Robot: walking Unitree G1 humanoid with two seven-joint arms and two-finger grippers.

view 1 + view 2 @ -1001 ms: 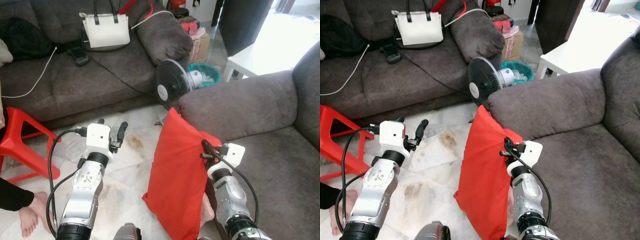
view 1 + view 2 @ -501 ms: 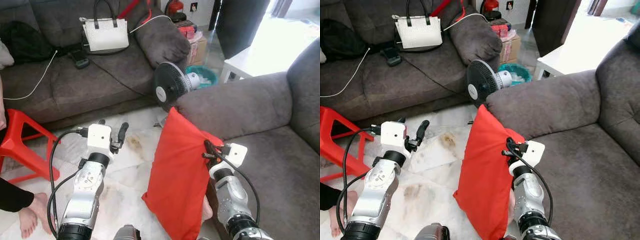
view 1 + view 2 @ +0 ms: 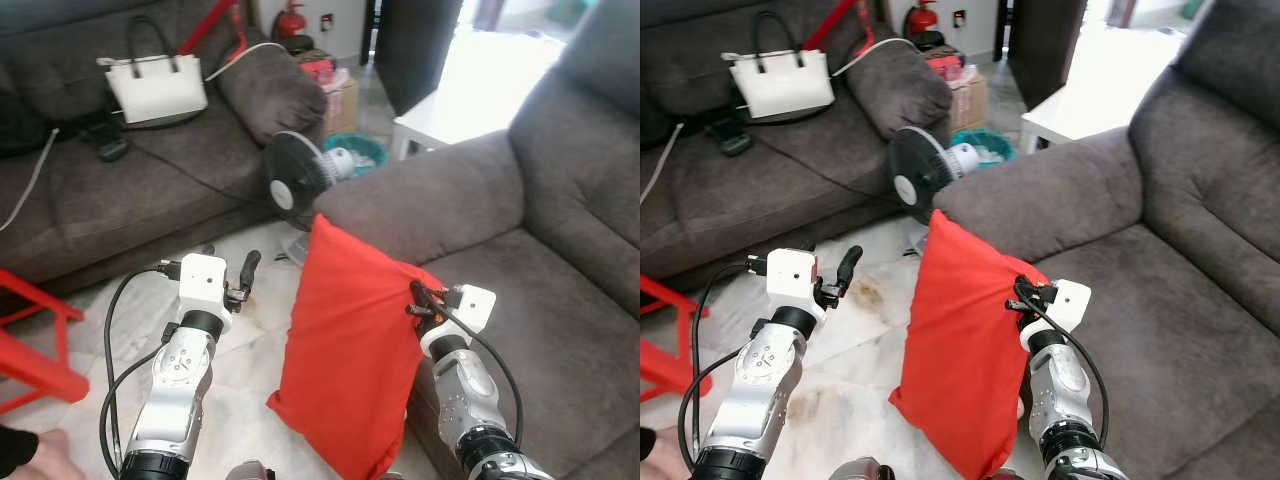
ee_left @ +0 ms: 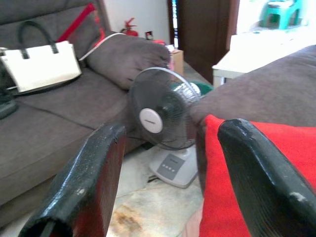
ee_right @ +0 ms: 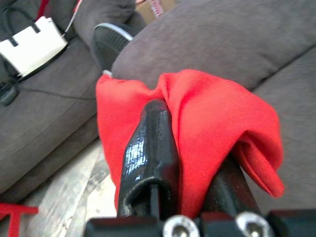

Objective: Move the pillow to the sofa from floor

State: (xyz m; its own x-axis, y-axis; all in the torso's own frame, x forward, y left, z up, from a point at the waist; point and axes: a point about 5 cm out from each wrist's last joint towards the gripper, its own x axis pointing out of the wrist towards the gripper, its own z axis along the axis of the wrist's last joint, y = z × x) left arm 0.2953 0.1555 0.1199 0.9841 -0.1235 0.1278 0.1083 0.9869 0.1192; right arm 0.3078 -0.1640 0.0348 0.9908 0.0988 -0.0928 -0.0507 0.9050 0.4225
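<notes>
Since a second ago the whole scene has slid leftward in the head views as the camera turned toward the near sofa [image 3: 520, 230]; the far sofa [image 3: 90, 190], the white handbag [image 3: 152, 92] on it and the red stool [image 3: 35, 345] now sit nearer the left edge, and more of the near sofa's back is in view. The pillow [image 3: 345, 350] sits in the right gripper much as it did.

The pillow is plain red and hangs upright, off the floor [image 3: 240, 330], its top corner up against the near sofa's armrest and its lower corner pointing down (the cloth is bunched where it is pinched). The right gripper [image 3: 420, 298] is clamped on its upper right edge, the fabric folded tight between both black fingers [image 5: 150, 148]. The left gripper [image 4: 170, 168] is held out over the floor just left of the pillow, fingers wide apart and holding nothing.

A black fan [image 3: 290, 180] stands on the floor between the two sofas, behind the pillow. Beyond it are a teal basket [image 3: 355, 150] and a cardboard box [image 3: 340, 95], contents too small to tell.
</notes>
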